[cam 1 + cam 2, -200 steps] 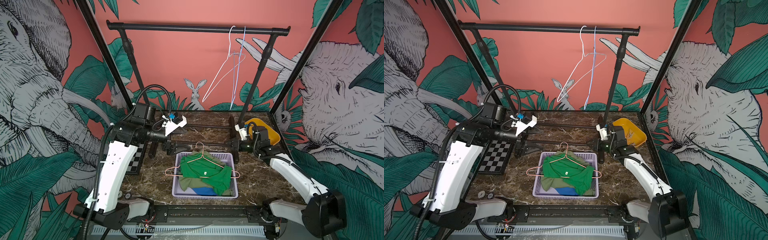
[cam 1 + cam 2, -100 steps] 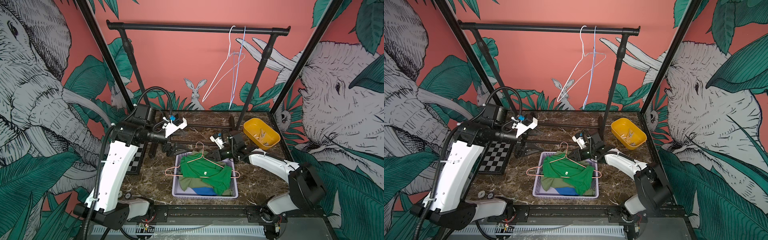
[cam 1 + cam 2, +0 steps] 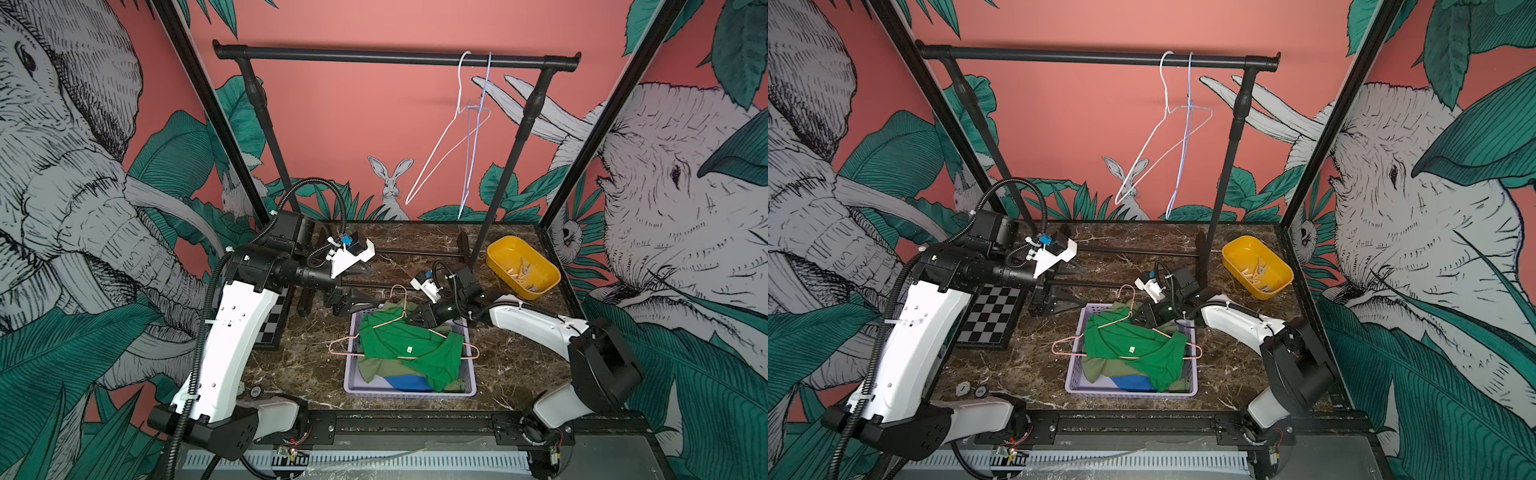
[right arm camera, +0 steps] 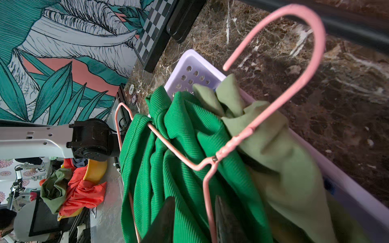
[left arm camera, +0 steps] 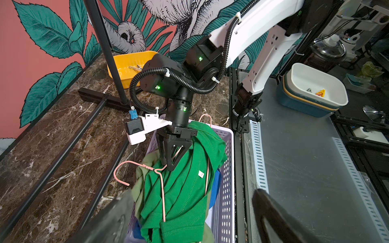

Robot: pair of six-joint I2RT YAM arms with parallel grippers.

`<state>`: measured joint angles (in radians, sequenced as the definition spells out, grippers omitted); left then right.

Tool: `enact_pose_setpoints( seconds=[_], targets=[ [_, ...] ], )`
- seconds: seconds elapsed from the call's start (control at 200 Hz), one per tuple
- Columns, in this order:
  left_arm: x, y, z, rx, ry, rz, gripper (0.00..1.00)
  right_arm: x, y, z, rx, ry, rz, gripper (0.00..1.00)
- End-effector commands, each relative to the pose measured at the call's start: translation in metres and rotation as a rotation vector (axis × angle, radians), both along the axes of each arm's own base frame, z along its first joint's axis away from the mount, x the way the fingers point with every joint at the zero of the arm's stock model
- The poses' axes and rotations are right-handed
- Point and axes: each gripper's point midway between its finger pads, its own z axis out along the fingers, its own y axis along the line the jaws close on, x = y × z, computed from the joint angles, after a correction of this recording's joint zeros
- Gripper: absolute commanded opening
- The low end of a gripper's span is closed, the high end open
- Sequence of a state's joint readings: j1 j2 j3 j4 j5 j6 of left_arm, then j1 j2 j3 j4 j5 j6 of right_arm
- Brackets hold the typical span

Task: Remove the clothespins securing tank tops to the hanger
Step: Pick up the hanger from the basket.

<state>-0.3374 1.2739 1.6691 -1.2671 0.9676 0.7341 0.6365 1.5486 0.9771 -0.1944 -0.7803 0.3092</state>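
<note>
Three tank tops (image 3: 409, 338) in lilac basket (image 3: 409, 393)

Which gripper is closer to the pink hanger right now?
Right. The right gripper sits astride the pink hanger, on the wire by the twisted neck. The left gripper hangs open off a corner of the basket, clear of the hanger.

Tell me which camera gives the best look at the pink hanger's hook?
The right wrist view: the pink hanger lies close, its hook and twisted neck large. In both top views the whole hanger shows, small, atop the tank tops. The left wrist view shows the hook smaller, farther off.
</note>
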Motion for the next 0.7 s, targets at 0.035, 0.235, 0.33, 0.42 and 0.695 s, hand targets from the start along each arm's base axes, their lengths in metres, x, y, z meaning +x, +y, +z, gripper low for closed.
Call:
enact_pose_setpoints(
  seconds=[0.035,0.235,0.33,0.42,0.695],
  targets=[
    [-0.01,0.002,0.004,-0.012,-0.01,-0.019,0.9,-0.003,0.006,0.001,-0.011,-0.012,0.067,0.31],
    [-0.01,0.002,0.004,-0.021,-0.004,-0.019,0.9,0.002,0.012,-0.01,-0.023,0.012,0.087,0.24],
    [-0.01,0.001,0.002,-0.02,-0.002,-0.018,0.9,0.003,0.014,-0.012,-0.017,0.021,0.095,0.2],
    [-0.01,0.001,0.002,-0.024,0.002,-0.02,0.9,0.004,0.017,-0.013,-0.012,0.027,0.105,0.14],
    [-0.01,0.002,0.003,-0.023,-0.008,-0.017,0.9,0.004,0.012,0.002,-0.028,-0.013,0.097,0.01]
  ],
)
